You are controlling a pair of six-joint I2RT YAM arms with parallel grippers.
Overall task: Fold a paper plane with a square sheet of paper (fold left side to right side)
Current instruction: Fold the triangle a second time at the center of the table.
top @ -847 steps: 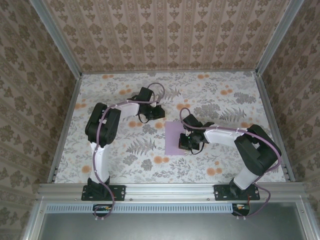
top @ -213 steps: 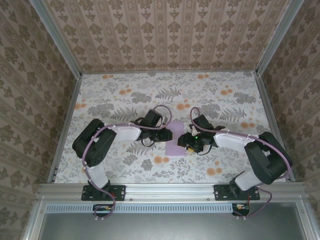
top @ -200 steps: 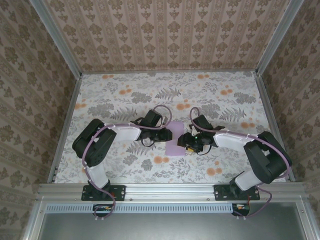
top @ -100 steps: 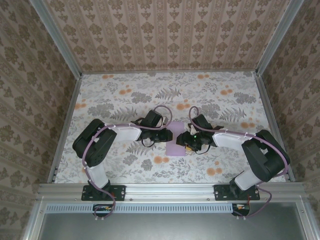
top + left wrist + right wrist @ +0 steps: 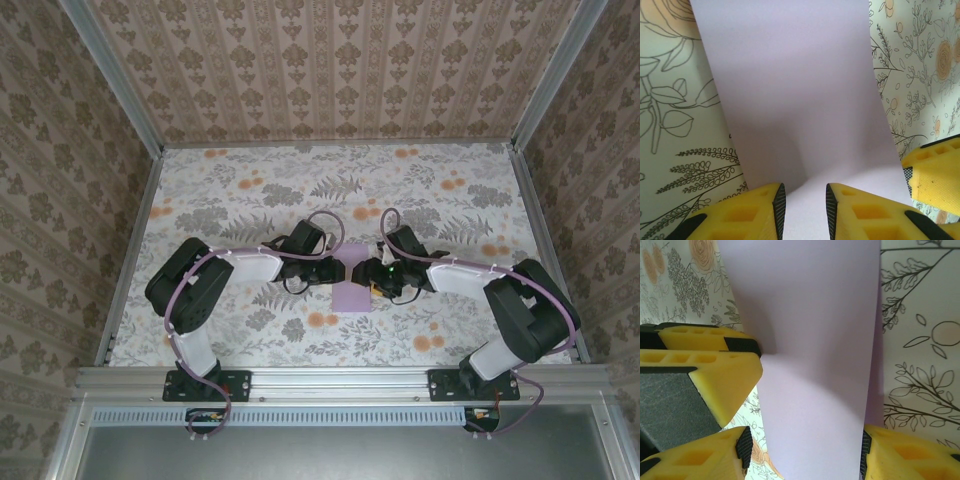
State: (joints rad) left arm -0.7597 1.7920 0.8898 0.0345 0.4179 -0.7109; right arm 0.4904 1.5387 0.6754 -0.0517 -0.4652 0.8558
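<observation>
The pale lilac paper [image 5: 352, 283] lies on the floral table between my two grippers. In the left wrist view the paper [image 5: 790, 90] runs away from me, and its near part lifts brighter between my fingers. My left gripper [image 5: 803, 202] rests at the sheet's left edge, open by a narrow gap with paper showing through it. My right gripper [image 5: 804, 450] is partly open, its pads straddling the raised lilac flap [image 5: 815, 405]. From above, the left gripper [image 5: 326, 270] and right gripper [image 5: 377, 279] almost meet over the sheet. It is not a pointed plane shape.
The floral tablecloth [image 5: 250, 190] with orange flower prints surrounds the paper. The left gripper's yellow fingers [image 5: 715, 365] crowd the right wrist view's left side. A right finger [image 5: 935, 172] shows in the left wrist view. Patterned walls enclose the table.
The right gripper has crept a little left and back over the paper during the last second. The left gripper has held still. Since the oldest frame the left arm closed in and the visible paper is about as wide as before.
</observation>
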